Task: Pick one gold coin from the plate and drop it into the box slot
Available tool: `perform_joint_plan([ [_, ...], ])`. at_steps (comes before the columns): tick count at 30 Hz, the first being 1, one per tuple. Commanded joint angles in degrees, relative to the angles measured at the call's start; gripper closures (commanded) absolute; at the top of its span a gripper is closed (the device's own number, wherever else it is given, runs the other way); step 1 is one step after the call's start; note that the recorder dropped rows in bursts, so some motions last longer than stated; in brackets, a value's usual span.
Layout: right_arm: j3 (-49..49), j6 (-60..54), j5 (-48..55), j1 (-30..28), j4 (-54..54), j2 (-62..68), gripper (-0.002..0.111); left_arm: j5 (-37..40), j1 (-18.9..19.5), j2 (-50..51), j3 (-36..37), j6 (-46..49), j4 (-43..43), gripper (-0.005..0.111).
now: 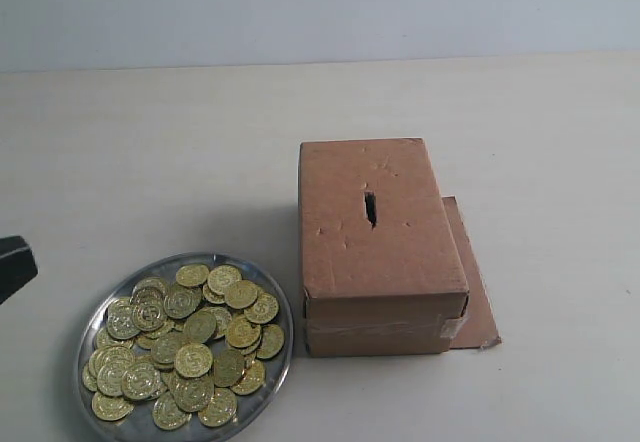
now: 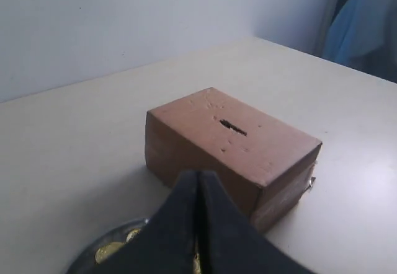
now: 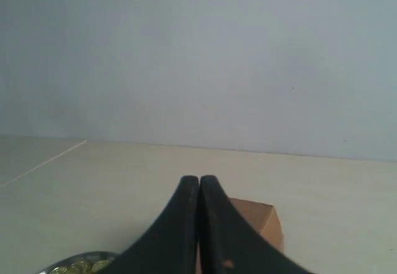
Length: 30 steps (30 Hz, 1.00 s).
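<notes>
The silver plate (image 1: 268, 370) lies at the front left, heaped with gold coins (image 1: 190, 347). To its right stands the brown cardboard box (image 1: 375, 247), its dark slot (image 1: 370, 207) cut in the top face. Only a dark piece of my left arm (image 1: 14, 264) shows at the left edge, above and left of the plate. In the left wrist view my left gripper (image 2: 198, 175) is shut, hovering over the plate's rim (image 2: 102, 243) and facing the box (image 2: 248, 150) and slot (image 2: 233, 127). My right gripper (image 3: 199, 178) is shut too, with the box (image 3: 263, 221) behind it; nothing is held.
A flat brown cardboard sheet (image 1: 478, 292) lies under the box and sticks out on its right. The pale table (image 1: 150, 162) stretches behind and to both sides. A blue cloth (image 2: 366, 32) hangs beyond the table's far edge.
</notes>
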Motion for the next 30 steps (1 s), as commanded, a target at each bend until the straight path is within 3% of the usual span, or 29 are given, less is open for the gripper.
perform_joint_plan([
  [1, 5.04, 11.48, -0.58, -0.14, -13.29, -3.46, 0.108, -2.39, 0.11, -6.33, 5.38, 0.45, -1.79, 0.106],
  [8, 8.68, 14.06, 9.47, -0.14, -10.60, -4.60, 0.108, -6.17, 0.11, -12.53, 8.26, 0.56, -3.87, 0.106],
  [30, 8.68, 12.58, 8.69, -0.14, -11.11, -4.60, 0.108, -4.02, 0.11, -13.26, 8.26, -0.97, -5.97, 0.106],
])
